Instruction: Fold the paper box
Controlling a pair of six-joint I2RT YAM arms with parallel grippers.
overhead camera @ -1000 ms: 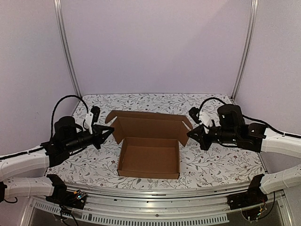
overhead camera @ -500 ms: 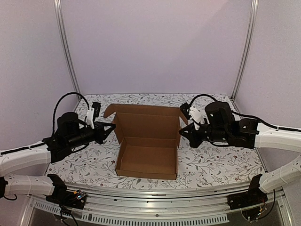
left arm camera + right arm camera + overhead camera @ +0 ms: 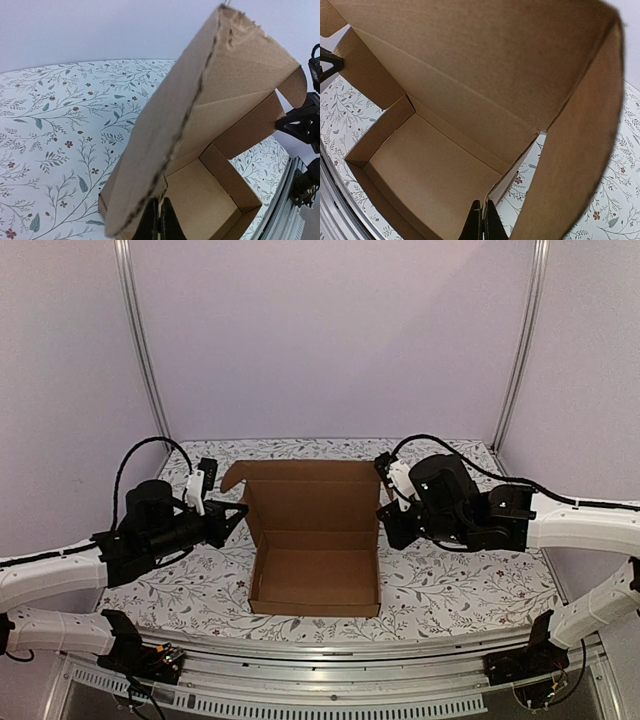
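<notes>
Flanking the box (image 3: 315,575) with upright lid (image 3: 315,502), left gripper (image 3: 240,513) at nine o'clock and right gripper (image 3: 383,516) at three, both closed empty, apparently press side flaps (image 3: 240,485) inward

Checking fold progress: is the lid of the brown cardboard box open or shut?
Open. The plain brown cardboard box has its lid standing upright at the back, leaving its empty inside exposed.

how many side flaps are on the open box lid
2, both on the paper box's raised lid: the left flap by the left hand, the right flap by the right hand. None appears hidden.
</notes>
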